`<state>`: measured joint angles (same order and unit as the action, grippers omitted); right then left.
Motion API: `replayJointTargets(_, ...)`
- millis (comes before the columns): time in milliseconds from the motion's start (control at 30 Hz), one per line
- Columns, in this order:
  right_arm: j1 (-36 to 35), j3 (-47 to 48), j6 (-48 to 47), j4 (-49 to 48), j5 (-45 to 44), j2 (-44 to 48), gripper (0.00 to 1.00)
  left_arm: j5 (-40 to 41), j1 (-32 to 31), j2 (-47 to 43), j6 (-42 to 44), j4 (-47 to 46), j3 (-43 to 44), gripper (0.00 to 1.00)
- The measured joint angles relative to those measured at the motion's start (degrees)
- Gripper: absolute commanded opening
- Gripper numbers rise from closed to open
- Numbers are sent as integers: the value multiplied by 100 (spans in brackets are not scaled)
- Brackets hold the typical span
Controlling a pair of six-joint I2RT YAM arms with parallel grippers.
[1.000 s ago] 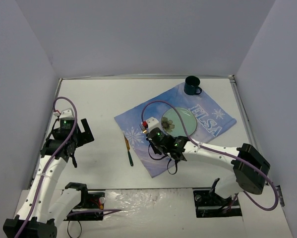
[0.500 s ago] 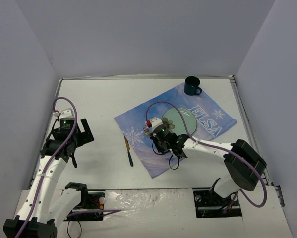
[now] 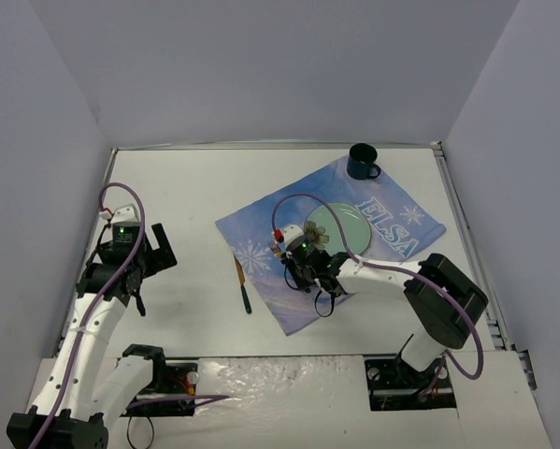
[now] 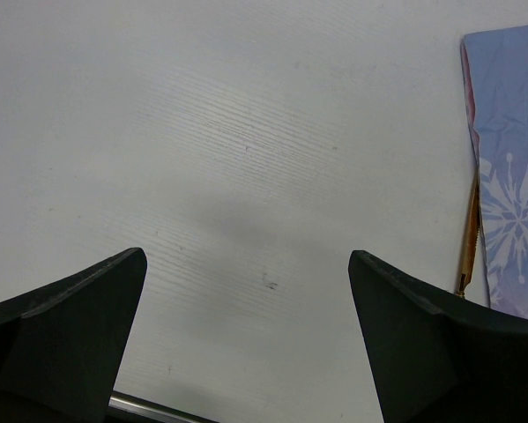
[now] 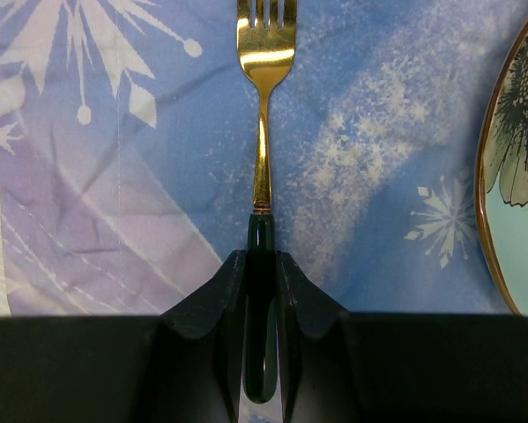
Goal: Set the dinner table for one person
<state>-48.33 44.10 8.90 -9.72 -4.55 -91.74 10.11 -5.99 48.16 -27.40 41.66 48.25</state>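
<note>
My right gripper (image 5: 262, 256) (image 3: 296, 271) is shut on the dark green handle of a gold fork (image 5: 264, 53). The fork lies lengthwise over the blue Elsa cloth (image 5: 114, 203) (image 3: 261, 234), tines pointing away from me. A pale green plate with a gold rim (image 5: 521, 176) (image 3: 340, 227) sits on the cloth just right of the fork. My left gripper (image 4: 246, 260) (image 3: 151, 271) hangs open over the bare white dinner table (image 4: 246, 132) (image 3: 186, 196), with nothing between its fingers.
A knife with a gold blade and dark handle (image 3: 242, 285) (image 4: 468, 238) lies on the table along the cloth's left edge. A dark green mug (image 3: 362, 162) stands at the cloth's far corner. White walls enclose the table on three sides.
The right arm's elbow has swung left and its gripper has come down toward the cloth, still holding the fork. The left arm has not moved.
</note>
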Motion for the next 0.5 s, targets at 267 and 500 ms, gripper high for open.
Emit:
replayJointTargets(267,4,-13,111,-22,45,0,18,0,8,0,2,0,-4,97)
replayJointTargets(500,4,-2,259,133,34,3,47,-2,8,-3,2,1,-4,97)
